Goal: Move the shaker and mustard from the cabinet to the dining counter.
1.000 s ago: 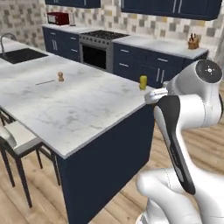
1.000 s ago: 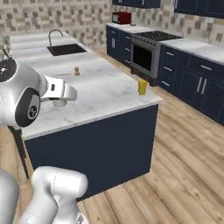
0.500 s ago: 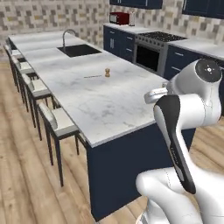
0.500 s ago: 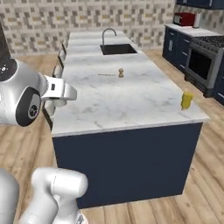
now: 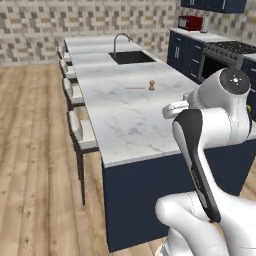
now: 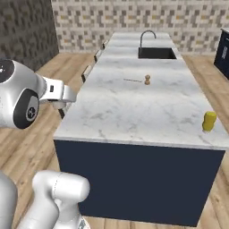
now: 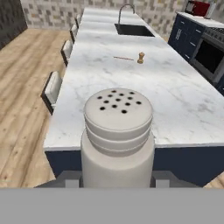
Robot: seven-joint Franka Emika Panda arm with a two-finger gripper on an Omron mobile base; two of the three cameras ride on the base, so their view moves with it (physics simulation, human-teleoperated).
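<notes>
Shaker (image 7: 117, 140) in our grip fills the lower middle of the hand view, its perforated cap toward the camera and the pale body running down between the jaws, which sit part-closed on its sides. We judge the long axis runs roughly upright against the scene behind it, cap uppermost, which would keep the contents from spilling through the holes during the carry. We hold it low on the body, so the cap stays free and the base can meet a surface first.

Ahead lies the dining counter (image 7: 175, 100), its near edge just beyond the shaker, with the black sink (image 7: 133, 29) and faucet (image 7: 124, 11) at the far end. The mustard (image 6: 208, 121) already stands upside down near the counter's right-hand near corner in the right base view, so we take that half of the task as done. A small brown mill (image 7: 141, 57) stands mid-counter with a thin stick (image 7: 124, 57) beside it, both well apart from our approach.

We judge the shaker is not yet over the marble; the hand hangs short of the near edge, right of the left corner, with the stools (image 5: 82, 132) ahead to the left.
</notes>
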